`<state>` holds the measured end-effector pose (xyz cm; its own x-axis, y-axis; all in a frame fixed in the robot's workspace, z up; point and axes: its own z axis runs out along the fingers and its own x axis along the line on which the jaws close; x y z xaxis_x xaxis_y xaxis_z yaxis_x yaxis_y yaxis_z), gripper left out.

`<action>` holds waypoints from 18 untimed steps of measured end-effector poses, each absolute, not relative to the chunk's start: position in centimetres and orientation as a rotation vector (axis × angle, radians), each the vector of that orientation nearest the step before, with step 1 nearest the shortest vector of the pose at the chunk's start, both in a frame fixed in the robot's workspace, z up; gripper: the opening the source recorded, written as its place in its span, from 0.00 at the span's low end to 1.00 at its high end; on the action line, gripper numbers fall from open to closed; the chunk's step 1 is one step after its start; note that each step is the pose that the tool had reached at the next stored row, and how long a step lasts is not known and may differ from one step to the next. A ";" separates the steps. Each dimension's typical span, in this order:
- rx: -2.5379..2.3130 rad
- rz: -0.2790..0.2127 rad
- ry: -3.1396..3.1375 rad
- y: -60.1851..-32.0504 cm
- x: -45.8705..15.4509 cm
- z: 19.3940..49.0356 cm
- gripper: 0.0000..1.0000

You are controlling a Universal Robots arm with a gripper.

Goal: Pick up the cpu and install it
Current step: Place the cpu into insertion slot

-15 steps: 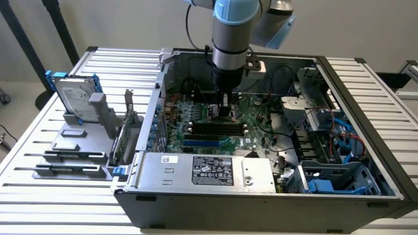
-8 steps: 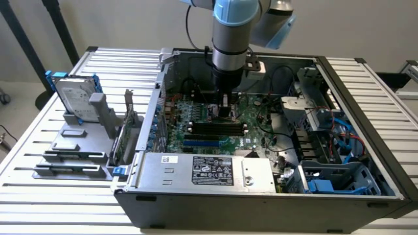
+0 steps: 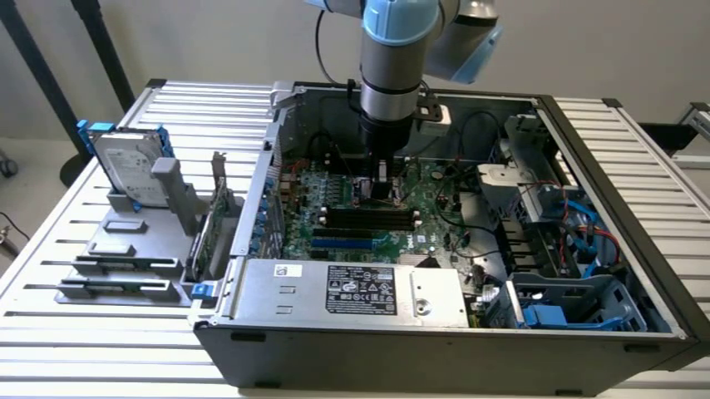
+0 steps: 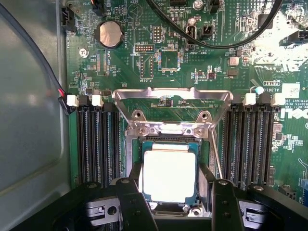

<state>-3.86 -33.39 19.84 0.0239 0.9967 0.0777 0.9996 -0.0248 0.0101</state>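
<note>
Robot claw [image 4: 174,184]: spread wide, close to as far as it goes; I read it as holding nothing.
fingers [image 4: 131,204]: one on each side of the cpu. One shows a clear gap to the chip. The other sits right at its edge, and from this angle I can't say whether it touches.
cpu [image 4: 169,175]: lying flat, silvery top up, directly between my fingers, inside the socket [image 4: 166,141].
arm: reaching straight down into the open computer case [image 3: 444,349], with the claw low over the motherboard [image 4: 125,72].
load plate [image 4: 171,103]: swung up and standing open just beyond the fingertips, not over the chip.
lever [image 4: 217,156]: thin metal rod running beside the socket, close to one finger; it looks unlatched to me.
memory slots [image 4: 96,144]: empty black rows flanking the claw on both sides.
hard drive [image 3: 128,166]: upright in its blue frame outside the case, well apart from the claw.
progress: by my judgement the pick-up is done and the chip is set in its seat. The plate is not yet closed over it, so the install is not finished.
</note>
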 end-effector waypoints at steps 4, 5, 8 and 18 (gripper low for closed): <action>-2.213 -0.097 -2.161 -33.4 -3.9 19.8 0.54; -2.213 -0.097 -2.161 -33.4 -3.9 19.8 0.54; -2.212 -0.098 -2.162 -33.4 -3.9 19.8 0.54; -2.210 -0.098 -2.164 -33.4 -3.9 19.8 0.62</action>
<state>-3.87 -33.37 19.79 0.0205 0.9968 0.0779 0.9997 -0.0214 0.0107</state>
